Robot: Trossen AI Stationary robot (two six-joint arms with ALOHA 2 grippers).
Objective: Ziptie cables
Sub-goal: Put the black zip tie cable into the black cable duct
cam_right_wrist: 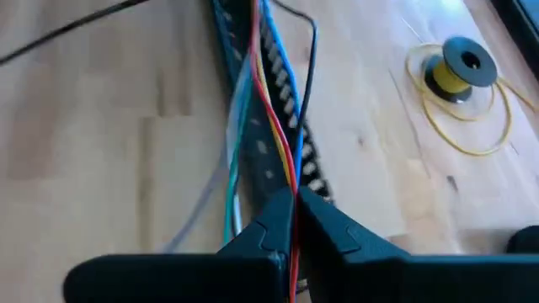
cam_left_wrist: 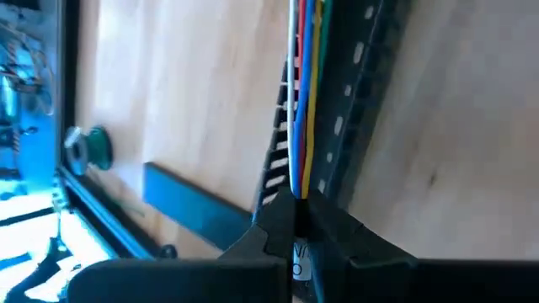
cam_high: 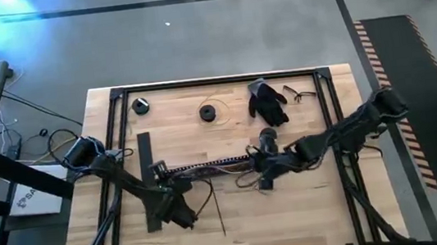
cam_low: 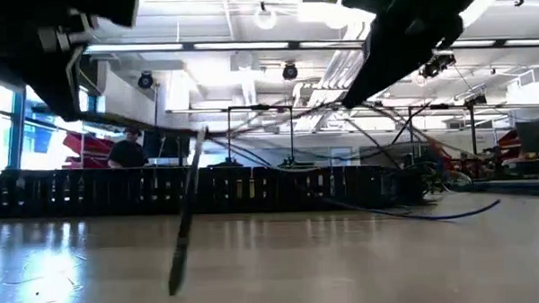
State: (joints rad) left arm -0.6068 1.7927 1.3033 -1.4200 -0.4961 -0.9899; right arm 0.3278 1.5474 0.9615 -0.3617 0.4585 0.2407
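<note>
The cables (cam_high: 207,166) are a bundle of thin red, yellow, blue, white and green wires (cam_left_wrist: 303,93). They run left to right across the middle of the table, along a black slotted duct (cam_left_wrist: 354,101). My left gripper (cam_high: 161,172) is shut on their left end. My right gripper (cam_high: 256,166) is shut on their right part. The two grippers face each other along the bundle. A thin black strip (cam_low: 184,226) slants down from near the bundle to the table's near side. My left gripper pinches the bundle's left end (cam_left_wrist: 301,187) between its two fingers. The fingers slant down from the table's left and lie along the wires, which run straight on toward the right. My right gripper pinches the wires (cam_right_wrist: 292,187) between its two fingers. It comes from the table's right, slanting down, also along the wires. From it the wires run leftward over the duct (cam_right_wrist: 290,101), spreading a little.
Two small spools stand at the back: one far left (cam_high: 141,105), and one with loose yellow wire (cam_right_wrist: 459,71). A black glove (cam_high: 267,102) and glasses (cam_high: 302,94) lie far right of centre. A flat black strip (cam_high: 147,180) lies left. A black frame (cam_high: 214,80) rims the table.
</note>
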